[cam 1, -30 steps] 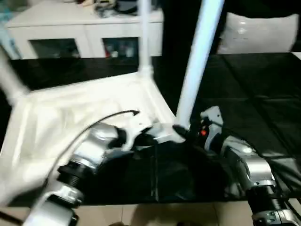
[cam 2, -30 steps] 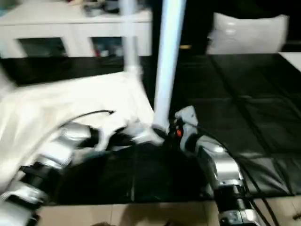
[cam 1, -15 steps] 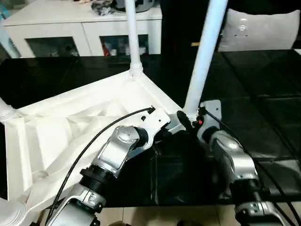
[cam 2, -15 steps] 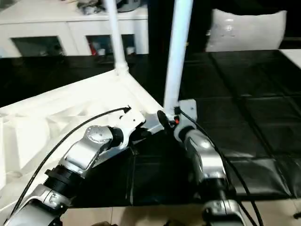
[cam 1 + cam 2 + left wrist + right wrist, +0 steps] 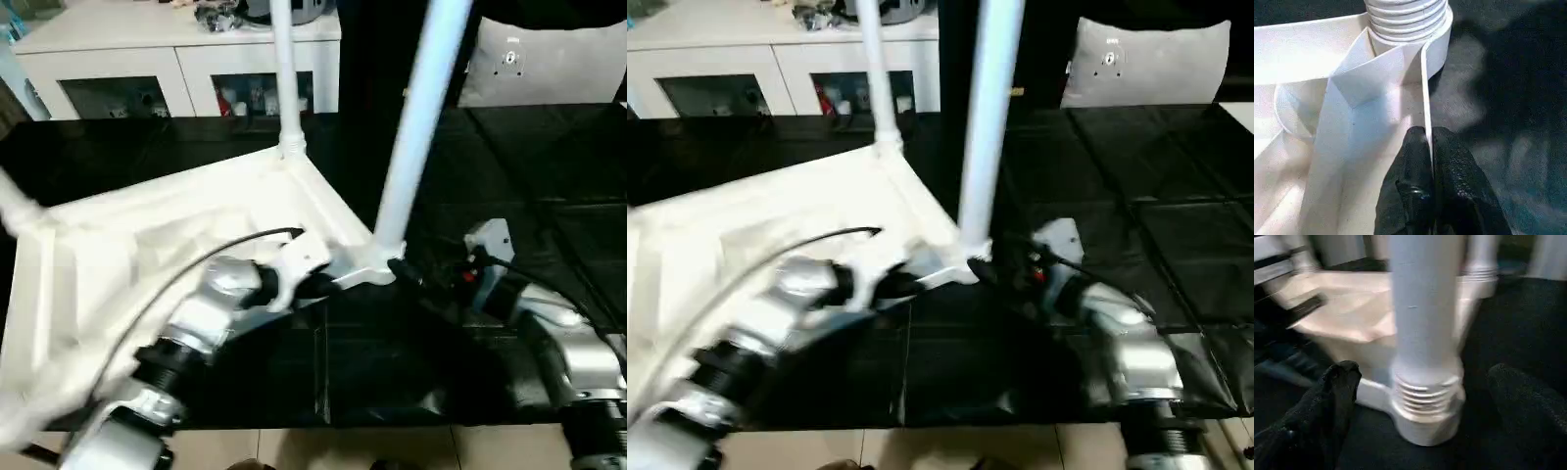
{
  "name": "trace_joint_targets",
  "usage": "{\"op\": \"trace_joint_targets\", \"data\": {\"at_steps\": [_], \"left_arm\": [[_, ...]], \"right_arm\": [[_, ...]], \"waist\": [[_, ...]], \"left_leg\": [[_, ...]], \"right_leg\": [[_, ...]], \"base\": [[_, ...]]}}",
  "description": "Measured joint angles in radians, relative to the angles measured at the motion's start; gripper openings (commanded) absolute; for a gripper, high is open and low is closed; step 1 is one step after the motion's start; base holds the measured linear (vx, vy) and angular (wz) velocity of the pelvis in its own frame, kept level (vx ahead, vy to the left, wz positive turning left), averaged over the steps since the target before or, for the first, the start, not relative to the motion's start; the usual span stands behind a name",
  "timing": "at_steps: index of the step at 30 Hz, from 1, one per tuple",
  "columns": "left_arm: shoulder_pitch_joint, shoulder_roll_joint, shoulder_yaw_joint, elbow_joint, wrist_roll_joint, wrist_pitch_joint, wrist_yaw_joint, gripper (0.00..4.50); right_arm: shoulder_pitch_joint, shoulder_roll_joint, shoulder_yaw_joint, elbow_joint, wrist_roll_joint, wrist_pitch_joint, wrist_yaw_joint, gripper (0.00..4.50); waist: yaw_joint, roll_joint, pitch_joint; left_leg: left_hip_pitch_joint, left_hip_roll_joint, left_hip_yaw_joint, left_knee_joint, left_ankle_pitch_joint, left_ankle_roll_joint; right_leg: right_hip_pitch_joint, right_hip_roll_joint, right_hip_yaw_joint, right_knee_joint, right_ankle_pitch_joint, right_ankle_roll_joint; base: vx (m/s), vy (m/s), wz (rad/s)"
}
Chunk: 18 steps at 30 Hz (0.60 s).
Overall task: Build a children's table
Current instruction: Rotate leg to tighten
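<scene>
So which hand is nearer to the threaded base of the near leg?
Right. The right hand is open with its fingers on either side of the threaded base, not touching. The left hand pinches the tabletop's rim beside that corner.

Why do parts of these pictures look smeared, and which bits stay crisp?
Left eye view: the left arm is streaked with motion blur, while the far leg is sharper. Left wrist view: crisp, the left tool is pinched on the tabletop's thin rim. Right wrist view: soft throughout, the near leg smeared between the right tool's open fingers.
</scene>
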Motion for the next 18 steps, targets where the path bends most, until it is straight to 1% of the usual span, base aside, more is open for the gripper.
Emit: {"op": "trace_joint_targets", "data": {"at_steps": [3,6,8,9,10,13,15,16,18], "left_arm": [[-0.005,0.045,-0.028,0.02,-0.017,-0.082,-0.108,0.0],[-0.024,0.079,-0.052,0.049,-0.026,-0.145,-0.197,0.0],[-0.038,0.093,-0.066,0.065,-0.026,-0.179,-0.249,0.0],[-0.041,0.095,-0.068,0.071,-0.026,-0.188,-0.262,0.0],[-0.047,0.095,-0.072,0.078,-0.026,-0.202,-0.283,0.0],[-0.06,0.096,-0.084,0.098,-0.026,-0.23,-0.316,0.0],[-0.067,0.096,-0.087,0.111,-0.026,-0.245,-0.32,0.0],[-0.068,0.097,-0.087,0.114,-0.026,-0.251,-0.322,0.0],[-0.072,0.097,-0.088,0.125,-0.027,-0.262,-0.33,0.0]], "right_arm": [[-0.029,-0.055,0.045,0.015,-0.019,-0.007,0.088,4.48],[-0.053,-0.087,0.069,0.032,-0.032,-0.024,0.157,4.48],[-0.068,-0.101,0.1,0.046,-0.045,-0.023,0.214,4.48],[-0.073,-0.103,0.111,0.048,-0.053,-0.023,0.23,4.48],[-0.079,-0.113,0.135,0.051,-0.059,-0.023,0.259,4.48],[-0.082,-0.13,0.168,0.066,-0.066,-0.023,0.309,4.48],[-0.082,-0.129,0.179,0.072,-0.069,-0.023,0.327,4.48],[-0.082,-0.129,0.186,0.072,-0.07,-0.024,0.331,4.2],[-0.092,-0.124,0.191,0.083,-0.075,-0.024,0.336,4.2]], "waist": [[0.014,-0.001,0.0],[0.033,-0.003,0.0],[0.041,-0.003,0.0],[0.042,-0.004,0.0],[0.044,-0.004,0.0],[0.047,-0.006,0.0],[0.048,-0.006,0.0],[0.049,-0.006,0.0],[0.049,-0.006,0.0]], "left_leg": [[0.0,0.0,0.0,0.001,0.0,0.0],[0.0,0.0,0.0,0.002,0.0,0.0],[0.0,0.0,0.001,0.002,0.0,0.0],[0.0,0.0,0.001,0.002,0.0,0.0],[0.0,0.0,0.001,0.002,0.0,0.0],[0.0,0.0,0.001,0.002,0.0,0.0],[0.0,0.0,0.001,0.002,0.0,0.0],[0.0,0.0,0.001,0.002,0.0,0.0],[0.0,0.0,0.001,0.002,0.0,0.0]], "right_leg": [[0.001,0.0,0.001,0.0,0.0,0.0],[0.001,0.0,0.001,0.0,0.0,0.0],[0.001,0.0,0.002,0.001,0.0,-0.001],[0.001,-0.001,0.002,0.001,0.001,-0.001],[0.001,-0.001,0.002,0.001,0.004,-0.006],[0.001,-0.001,0.001,0.001,0.004,-0.006],[0.001,-0.001,0.001,0.002,0.003,-0.006],[0.001,-0.001,0.001,0.002,0.003,-0.005],[0.001,-0.001,0.001,0.002,0.001,-0.002]], "base": [[0.0,0.0,0.0],[0.0,0.0,0.0],[0.0,0.0,0.0],[0.0,0.0,0.0],[0.0,0.0,0.0],[0.0,0.0,0.0],[0.0,0.0,0.0],[0.0,0.0,0.0],[0.0,0.0,0.0]]}}
